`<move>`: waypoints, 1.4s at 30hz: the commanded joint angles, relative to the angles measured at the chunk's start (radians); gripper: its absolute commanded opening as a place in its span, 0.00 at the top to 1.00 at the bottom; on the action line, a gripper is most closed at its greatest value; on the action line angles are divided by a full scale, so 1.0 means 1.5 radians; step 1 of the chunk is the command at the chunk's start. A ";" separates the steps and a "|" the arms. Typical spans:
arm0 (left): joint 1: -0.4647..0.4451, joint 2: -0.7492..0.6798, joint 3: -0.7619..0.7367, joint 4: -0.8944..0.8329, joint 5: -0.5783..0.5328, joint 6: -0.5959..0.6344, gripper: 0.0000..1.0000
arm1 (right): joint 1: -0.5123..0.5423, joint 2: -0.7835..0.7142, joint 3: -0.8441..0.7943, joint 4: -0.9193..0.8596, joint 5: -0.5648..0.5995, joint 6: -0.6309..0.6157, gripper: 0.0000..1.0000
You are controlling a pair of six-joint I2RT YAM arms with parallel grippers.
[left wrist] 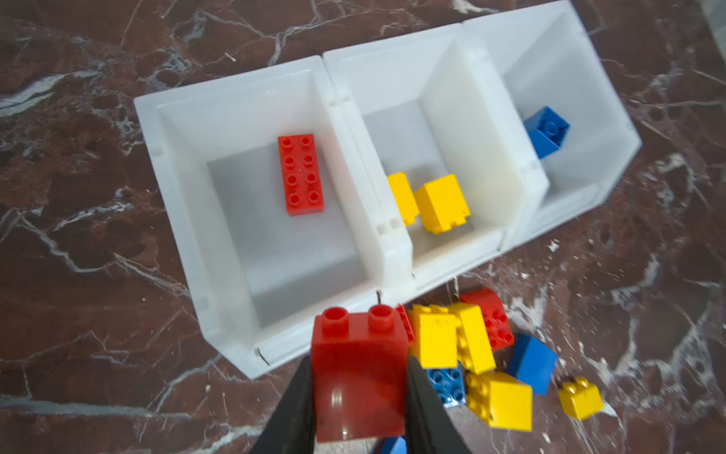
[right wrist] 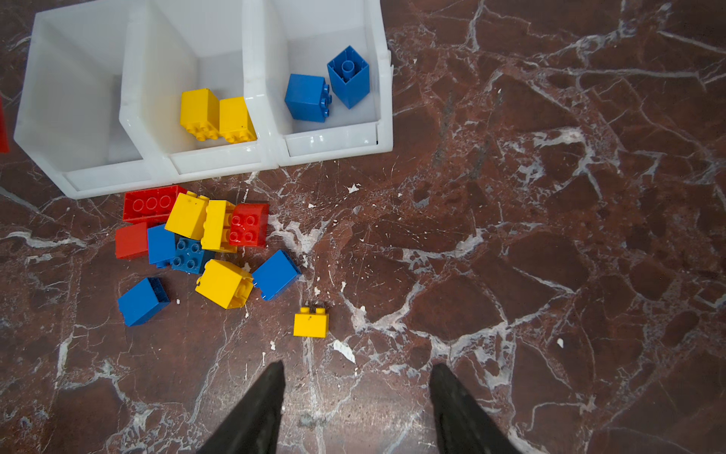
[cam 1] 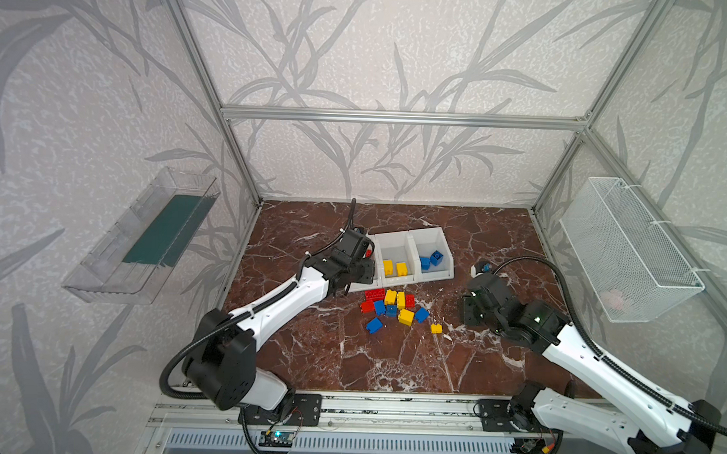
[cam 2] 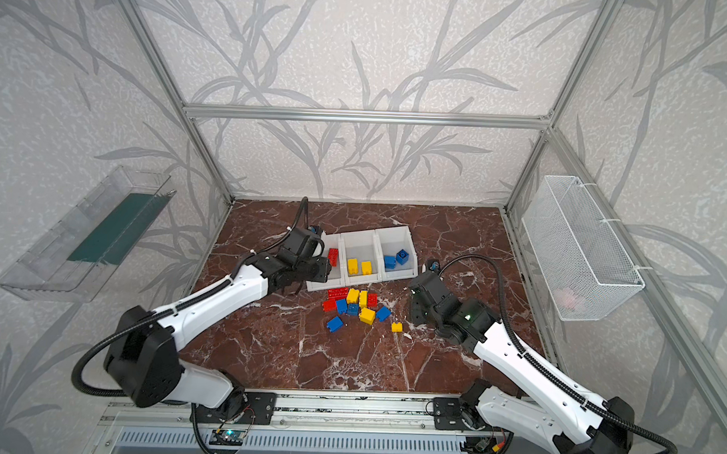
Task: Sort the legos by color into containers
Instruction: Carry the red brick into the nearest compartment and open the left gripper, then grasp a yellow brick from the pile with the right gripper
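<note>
containers point(cam 1: 394, 242): white row, mid-bench toward the far edge
legos point(cam 1: 392, 310): loose pile right at their fronts
left gripper point(cam 1: 364, 274): over the end one

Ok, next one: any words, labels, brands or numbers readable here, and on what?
No readable text anywhere.
Studs of the held red brick: any mark too blurred to read.
The white bins: plain, no label.
The circuit board at the front rail: print too small to read.
</note>
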 commanded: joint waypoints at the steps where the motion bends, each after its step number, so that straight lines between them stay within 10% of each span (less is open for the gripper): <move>1: 0.019 0.051 0.038 -0.018 0.001 0.027 0.75 | 0.007 -0.016 -0.002 -0.031 0.015 0.022 0.40; 20: 0.058 0.110 0.071 -0.032 0.034 0.025 0.44 | 0.031 0.008 -0.006 -0.027 0.012 0.035 0.38; 42: 0.061 -0.209 -0.233 0.065 0.045 -0.076 0.42 | 0.079 0.200 0.033 0.046 -0.051 0.003 0.38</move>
